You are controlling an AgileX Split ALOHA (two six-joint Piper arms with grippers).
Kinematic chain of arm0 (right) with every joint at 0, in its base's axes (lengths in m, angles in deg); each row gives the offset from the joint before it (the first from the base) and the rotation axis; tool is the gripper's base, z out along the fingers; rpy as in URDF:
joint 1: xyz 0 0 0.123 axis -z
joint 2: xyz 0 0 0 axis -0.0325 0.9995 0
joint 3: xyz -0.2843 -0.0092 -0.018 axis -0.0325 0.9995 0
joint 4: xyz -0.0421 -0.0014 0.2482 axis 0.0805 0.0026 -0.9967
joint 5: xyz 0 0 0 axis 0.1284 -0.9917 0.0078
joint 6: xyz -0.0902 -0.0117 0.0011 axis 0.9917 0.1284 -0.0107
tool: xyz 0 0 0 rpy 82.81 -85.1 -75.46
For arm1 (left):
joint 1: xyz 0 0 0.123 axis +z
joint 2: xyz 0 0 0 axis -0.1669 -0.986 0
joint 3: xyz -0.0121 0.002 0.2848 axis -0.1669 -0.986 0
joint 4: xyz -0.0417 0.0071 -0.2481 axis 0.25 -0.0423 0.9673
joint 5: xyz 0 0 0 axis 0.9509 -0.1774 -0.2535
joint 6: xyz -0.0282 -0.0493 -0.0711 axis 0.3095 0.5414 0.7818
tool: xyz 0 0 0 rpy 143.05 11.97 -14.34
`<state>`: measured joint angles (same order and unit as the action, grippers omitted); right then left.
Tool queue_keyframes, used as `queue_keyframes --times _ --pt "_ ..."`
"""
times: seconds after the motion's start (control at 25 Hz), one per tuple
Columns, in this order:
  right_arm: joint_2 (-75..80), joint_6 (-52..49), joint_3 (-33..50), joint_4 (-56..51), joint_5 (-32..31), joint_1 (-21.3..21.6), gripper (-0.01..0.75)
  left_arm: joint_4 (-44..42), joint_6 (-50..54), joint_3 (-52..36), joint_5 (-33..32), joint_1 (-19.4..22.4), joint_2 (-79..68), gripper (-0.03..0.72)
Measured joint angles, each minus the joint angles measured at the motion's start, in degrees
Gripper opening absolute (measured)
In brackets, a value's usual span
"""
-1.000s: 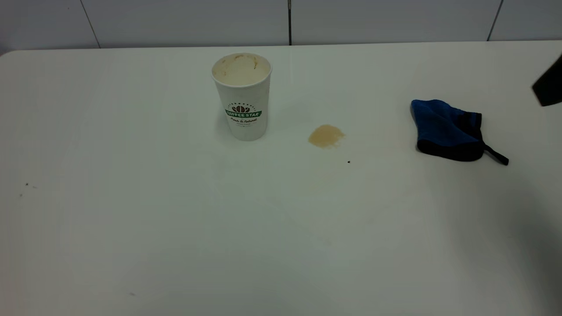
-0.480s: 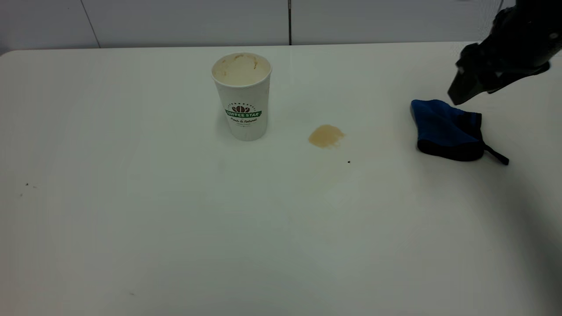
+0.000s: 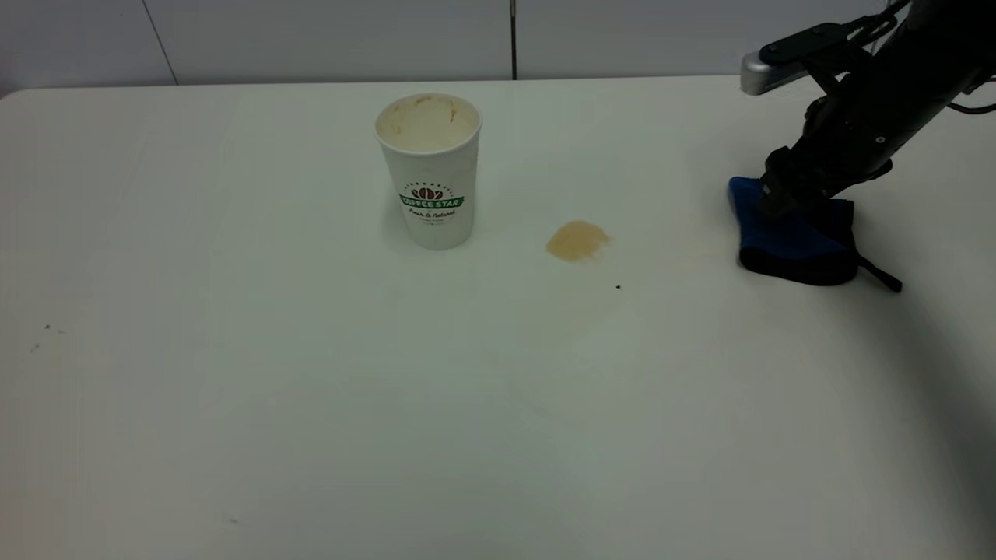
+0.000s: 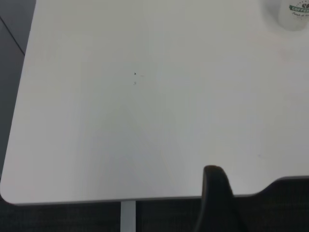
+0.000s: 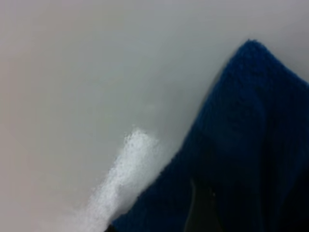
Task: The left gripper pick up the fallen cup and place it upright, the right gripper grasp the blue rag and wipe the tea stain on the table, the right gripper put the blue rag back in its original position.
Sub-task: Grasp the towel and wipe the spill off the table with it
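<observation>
From outside, the cup [image 3: 429, 167] stands upright on the surface [image 3: 311, 373], with the stain [image 3: 577, 240] beside it, between cup and rag [image 3: 790, 245]. The right gripper [image 3: 778, 194] sits on the rag's far edge, so the stain lies off toward the cup; I cannot tell how its fingers stand. The left wrist view shows the left gripper [image 4: 216, 200] back at the surface's edge, the cup [image 4: 293, 13] well away, fingers unclear. The right wrist view shows the rag [image 5: 241, 159] directly beneath.
</observation>
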<state>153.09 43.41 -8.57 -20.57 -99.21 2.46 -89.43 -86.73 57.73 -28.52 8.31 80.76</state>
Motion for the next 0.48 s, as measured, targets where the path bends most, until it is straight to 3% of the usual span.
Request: queue_keyframes --times 0.24,0.36,0.48 --pt "2.4 0.0 -0.7 0.5 2.5 0.4 0.54 0.0 0.0 0.0 0.0 0.0 0.0 0.494" --pt "2.7 0.0 -0.8 0.4 2.9 0.4 0.391 0.0 0.0 0.0 0.0 0.0 0.0 0.494" --pt "3.2 0.0 -1.2 0.3 2.9 0.1 0.142 0.0 0.0 0.0 0.0 0.0 0.0 0.494"
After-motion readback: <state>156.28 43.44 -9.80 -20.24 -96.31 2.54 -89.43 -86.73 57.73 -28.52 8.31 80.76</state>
